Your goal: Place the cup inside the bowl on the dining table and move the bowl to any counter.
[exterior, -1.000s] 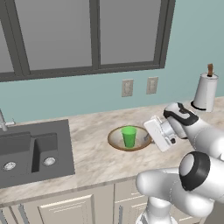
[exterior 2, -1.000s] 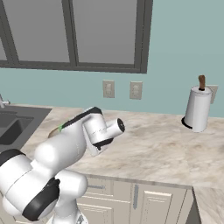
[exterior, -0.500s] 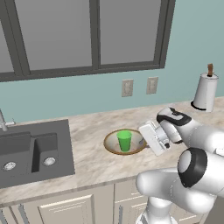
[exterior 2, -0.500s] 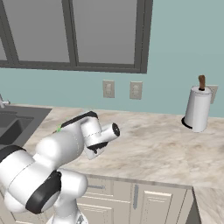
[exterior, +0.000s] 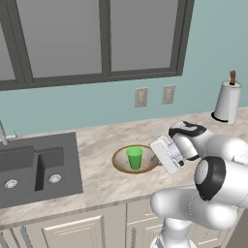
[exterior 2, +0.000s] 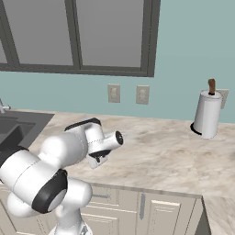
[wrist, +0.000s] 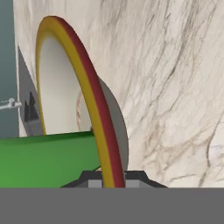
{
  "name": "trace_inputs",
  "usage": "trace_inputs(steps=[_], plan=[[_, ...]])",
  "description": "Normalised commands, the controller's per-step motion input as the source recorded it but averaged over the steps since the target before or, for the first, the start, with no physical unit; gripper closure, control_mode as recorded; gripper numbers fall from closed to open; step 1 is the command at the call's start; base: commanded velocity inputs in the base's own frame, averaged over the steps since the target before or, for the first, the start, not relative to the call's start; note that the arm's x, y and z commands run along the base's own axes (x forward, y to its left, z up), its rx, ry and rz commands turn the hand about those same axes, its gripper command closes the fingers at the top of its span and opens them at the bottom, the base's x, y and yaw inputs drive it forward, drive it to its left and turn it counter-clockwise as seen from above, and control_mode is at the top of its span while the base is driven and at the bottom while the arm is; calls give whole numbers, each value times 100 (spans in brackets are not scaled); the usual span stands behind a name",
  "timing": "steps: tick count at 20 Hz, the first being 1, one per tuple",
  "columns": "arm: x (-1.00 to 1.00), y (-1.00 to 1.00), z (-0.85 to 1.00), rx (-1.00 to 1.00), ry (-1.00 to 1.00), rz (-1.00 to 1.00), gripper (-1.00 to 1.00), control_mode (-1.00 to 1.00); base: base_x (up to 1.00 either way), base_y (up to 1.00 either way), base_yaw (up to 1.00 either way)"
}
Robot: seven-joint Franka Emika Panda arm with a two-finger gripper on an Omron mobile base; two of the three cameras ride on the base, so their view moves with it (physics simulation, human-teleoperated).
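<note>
The bowl (exterior: 117,162), wide with a tan-brown rim, sits low on the counter (exterior: 97,186) just right of the sink. The green cup (exterior: 134,158) stands upright inside it. My gripper (exterior: 156,158) reaches in from the right and is shut on the bowl's right rim. In the hand view the rim (wrist: 94,109) runs down between my two finger tips (wrist: 113,177), and the cup (wrist: 48,159) lies across the lower left. Whether the bowl's base touches the stone I cannot tell. The dining table is out of view.
A dark grey double sink (exterior: 34,167) with a faucet (exterior: 4,135) lies left of the bowl. A paper towel roll (exterior: 227,101) (exterior 2: 206,114) stands at the back right by the wall. Bare marbled counter (exterior 2: 165,156) stretches to the right. Windows sit above.
My arm has carried the bowl with the cup a little to the left and toward the counter's front edge. The grip stays the same.
</note>
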Motion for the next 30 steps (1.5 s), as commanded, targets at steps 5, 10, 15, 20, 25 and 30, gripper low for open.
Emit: trace_inputs(steps=[5,10,15,20,25,30], plan=[[0,6,-13,0,0,0,100,-100,0,0,0],[0,6,-12,0,0,0,100,-100,0,0,0],[0,6,-7,0,0,0,100,-100,0,0,0],[0,4,-4,0,0,0,100,-100,0,0,0],[0,0,-6,0,0,0,100,-100,0,0,0],[0,0,0,0,0,0,100,-100,0,0,0]])
